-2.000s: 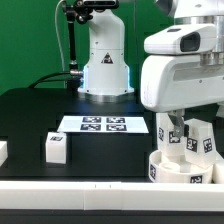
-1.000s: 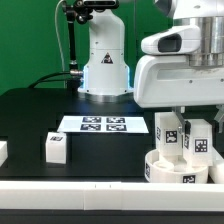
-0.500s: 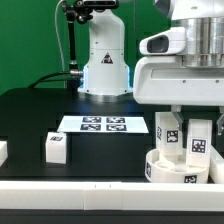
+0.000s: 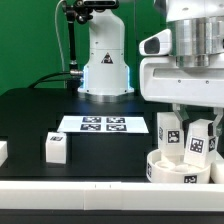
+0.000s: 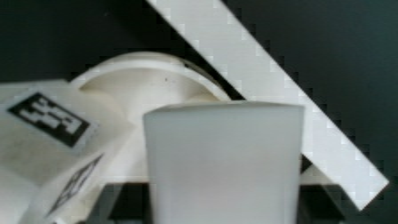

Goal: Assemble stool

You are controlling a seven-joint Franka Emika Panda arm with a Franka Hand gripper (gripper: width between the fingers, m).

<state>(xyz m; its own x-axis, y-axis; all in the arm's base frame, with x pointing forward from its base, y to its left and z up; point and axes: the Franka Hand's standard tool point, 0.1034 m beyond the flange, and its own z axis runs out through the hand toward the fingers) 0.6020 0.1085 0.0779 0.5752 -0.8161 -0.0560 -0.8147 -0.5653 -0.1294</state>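
Note:
The round white seat (image 4: pixel 168 170) lies at the exterior view's right, by the front rail. Two white tagged legs stand upright on it. My gripper (image 4: pixel 201 121) comes down from above and is shut on the right leg (image 4: pixel 203 142). The other standing leg (image 4: pixel 170 134) is just to its left. In the wrist view the held leg (image 5: pixel 222 160) fills the middle between my dark fingers (image 5: pixel 128 205), with the seat (image 5: pixel 143 78) and the other leg (image 5: pixel 45 125) behind it. A third leg (image 4: pixel 57 147) lies loose on the table at the left.
The marker board (image 4: pixel 103 124) lies flat mid-table in front of the robot base (image 4: pixel 106 70). A long white rail (image 4: pixel 80 189) runs along the front edge and shows diagonally in the wrist view (image 5: pixel 249 60). A small white part (image 4: pixel 3 152) sits at the left edge.
My hand, the held leg and the seat stayed in about the same place as the wrist turned. The loose leg has not moved.

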